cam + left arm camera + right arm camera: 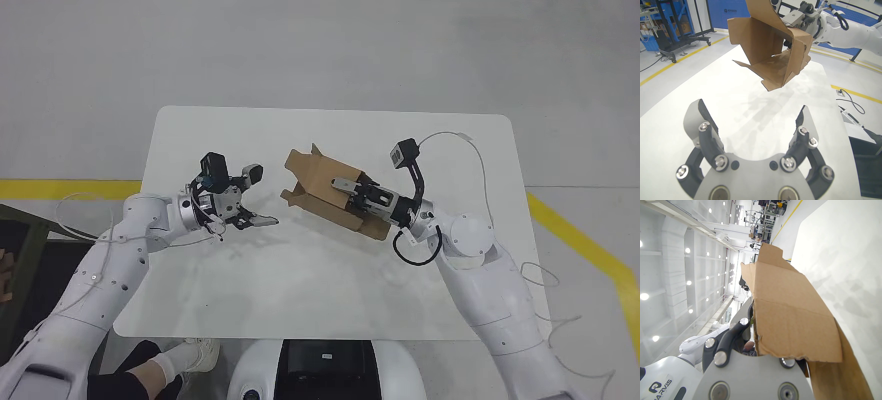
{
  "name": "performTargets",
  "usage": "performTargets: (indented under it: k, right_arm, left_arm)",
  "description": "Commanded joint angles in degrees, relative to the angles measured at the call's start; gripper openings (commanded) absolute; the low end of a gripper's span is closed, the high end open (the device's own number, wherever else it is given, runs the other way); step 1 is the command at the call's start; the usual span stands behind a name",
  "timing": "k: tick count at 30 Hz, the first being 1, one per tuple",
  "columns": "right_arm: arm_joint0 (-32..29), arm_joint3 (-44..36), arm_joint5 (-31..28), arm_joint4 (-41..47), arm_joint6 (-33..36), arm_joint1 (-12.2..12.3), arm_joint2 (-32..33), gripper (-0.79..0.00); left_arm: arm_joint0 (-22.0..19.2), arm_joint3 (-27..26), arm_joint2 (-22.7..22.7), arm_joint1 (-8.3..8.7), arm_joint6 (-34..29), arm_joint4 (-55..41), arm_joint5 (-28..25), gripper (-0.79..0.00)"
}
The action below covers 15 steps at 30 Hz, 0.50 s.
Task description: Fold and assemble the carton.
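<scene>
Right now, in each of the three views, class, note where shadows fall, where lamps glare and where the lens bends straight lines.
Top view: even light, hardly a shadow on the table. Left wrist view: soft grey shadows on the table below the carton; the table's edges bow. Right wrist view: ceiling lamps glare white; faint shadows streak the table.

Apparently one logo on blue wall

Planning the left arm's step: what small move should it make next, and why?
Probably ease the open left gripper toward the carton: the right gripper holds it above the table, loose flaps and open end facing the left gripper, which touches nothing.
</scene>
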Motion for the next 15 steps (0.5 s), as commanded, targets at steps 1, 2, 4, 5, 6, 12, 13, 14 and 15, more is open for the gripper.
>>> performTargets:
  k: [1, 2, 4, 5, 6, 12, 13, 14, 15]
  right_arm:
    - [0.0, 0.0, 0.0, 0.0, 0.0, 0.0, 0.0, -0.785]
    - [0.0, 0.0, 0.0, 0.0, 0.0, 0.0, 0.0, -0.785]
    - [0.0, 0.0, 0.0, 0.0, 0.0, 0.0, 0.0, -0.785]
    - [0.0, 0.0, 0.0, 0.0, 0.0, 0.0, 0.0, -0.785]
    - [0.0, 0.0, 0.0, 0.0, 0.0, 0.0, 0.0, -0.785]
    - [-0.44, -1.25, 1.13, -2.33, -0.82, 0.14, -0.4, -0.785]
    - [-0.35, -1.42, 1.31, -2.71, -0.42, 0.18, -0.52, -0.785]
    - [-0.14, -1.51, 1.42, -2.97, 0.36, 0.23, -0.66, -0.785]
    - [0.15, -1.44, 1.34, -3.27, 1.27, 0.29, -0.77, -0.785]
  left_arm:
    - [0.18, -0.01, 0.02, -0.02, -0.14, -0.09, 0.35, 0.0]
    - [0.78, -0.23, 0.21, -0.11, -1.07, -0.39, 1.49, 0.0]
    - [1.06, -0.07, 0.67, -0.34, -3.59, -1.93, 1.68, 0.0]
    - [0.94, 0.14, 0.77, -0.46, -4.38, -2.91, 1.59, 0.0]
    - [0.81, 0.43, 0.9, -0.57, -5.09, -3.53, 1.33, 0.0]
    - [0.24, 2.2, 2.74, -0.98, -5.62, -4.39, 0.0, 0.0]
    - [0.18, 1.69, 3.52, -0.9, -4.89, -4.04, 0.0, 0.0]
    - [0.1, 1.34, 4.19, -0.71, -3.94, -3.33, 0.0, 0.0]
    - [-0.03, 0.81, 4.76, -0.46, -2.59, -2.16, 0.0, 0.0]
